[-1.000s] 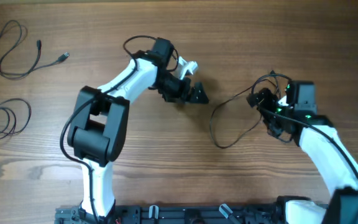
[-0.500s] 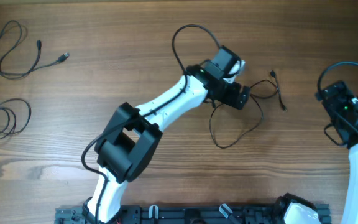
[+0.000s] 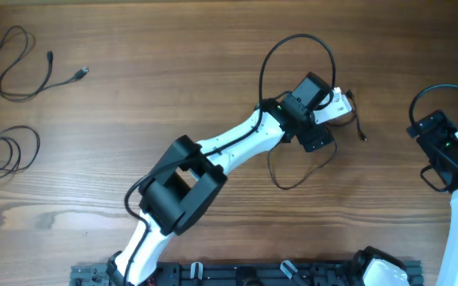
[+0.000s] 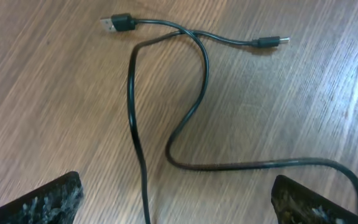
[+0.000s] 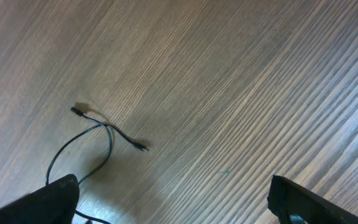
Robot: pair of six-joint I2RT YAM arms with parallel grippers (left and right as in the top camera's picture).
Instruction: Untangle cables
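One thin black cable (image 3: 275, 173) lies loose on the wood at centre right, its two plug ends fanning toward the right. My left gripper (image 3: 321, 140) hovers right over it, open; in the left wrist view a strand of the cable (image 4: 205, 62) runs down between the spread fingertips (image 4: 48, 198) without touching them. A USB plug (image 4: 118, 23) and a small plug (image 4: 271, 42) lie beyond. My right gripper (image 3: 431, 133) stands open near the right edge, apart from the cable (image 5: 107, 129), which shows at the left of its view. Two more cables lie at far left.
At the far left lie a loose cable with two plugs (image 3: 48, 59) and, below it, a coiled one (image 3: 36, 147). The left arm (image 3: 229, 147) stretches diagonally across the table's middle. The arms' own thicker black cables arch above each wrist.
The left arm has swung right, from left of the cable to directly over it. The right arm has drawn back from the cable to the right edge. Both grippers stayed open.
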